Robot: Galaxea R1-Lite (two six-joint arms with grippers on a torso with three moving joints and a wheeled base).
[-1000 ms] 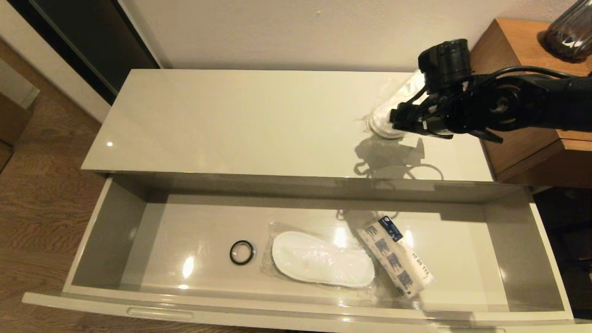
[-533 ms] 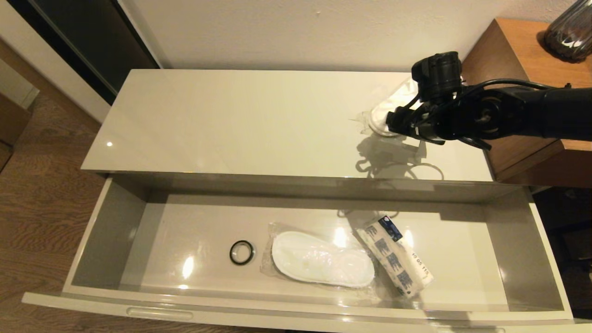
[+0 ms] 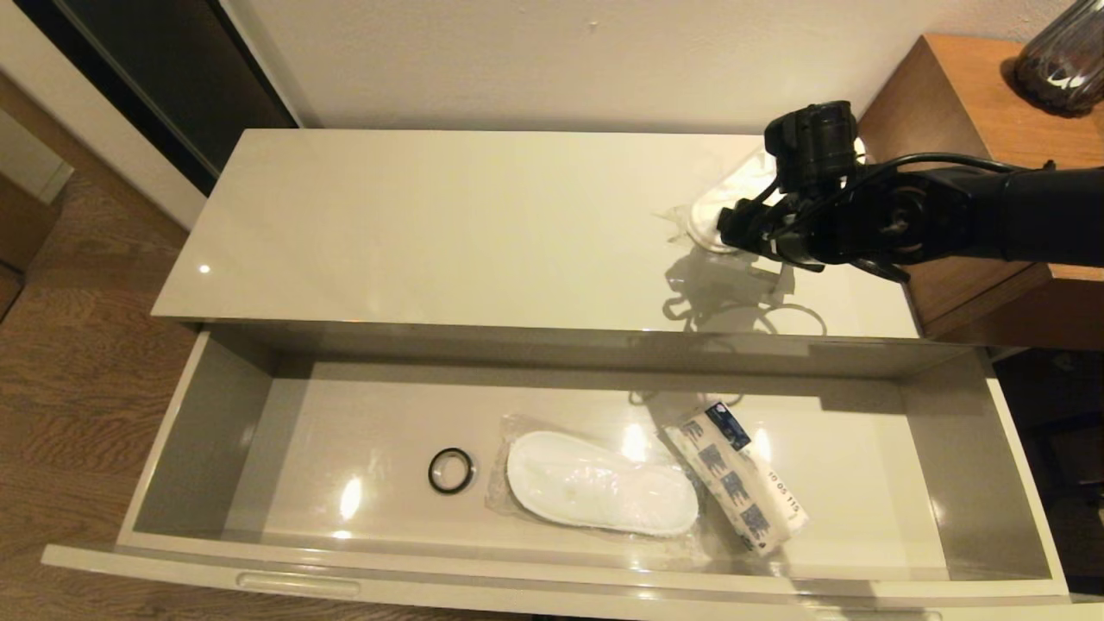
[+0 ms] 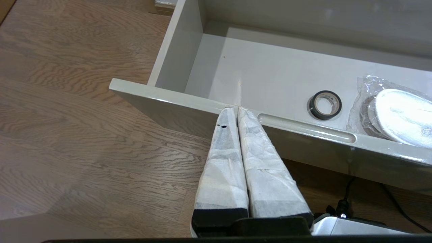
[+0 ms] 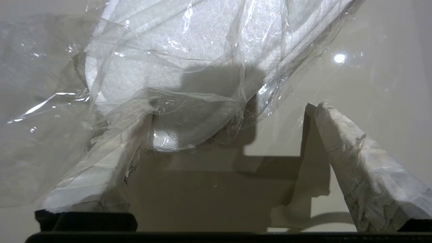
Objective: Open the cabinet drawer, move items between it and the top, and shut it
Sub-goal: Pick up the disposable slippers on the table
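Observation:
The cabinet drawer point(image 3: 207, 414) stands pulled out. Inside it lie one plastic-wrapped white slipper point(image 3: 601, 493) and the white packet with blue print point(image 3: 742, 487). A second wrapped slipper point(image 3: 720, 216) lies at the right end of the glossy top point(image 3: 448, 224). My right gripper point(image 3: 733, 235) is low over the top at the slipper's near end. In the right wrist view the gripper point(image 5: 233, 111) is open, the slipper point(image 5: 175, 57) lies just ahead, and loose wrap drapes one finger. My left gripper point(image 4: 235, 108) is shut and empty, its tips at the drawer front's point(image 4: 168, 98) rim, beside a handle slot point(image 4: 305, 125).
A small black ring point(image 3: 451, 471) lies in the drawer left of the slipper. The brown wooden desk point(image 3: 975, 95) stands right of the cabinet, with a dark glass vase point(image 3: 1065, 56) on it. Wooden floor lies to the left.
My right arm has come down slightly over the top. The slipper at its tip still lies on the top.

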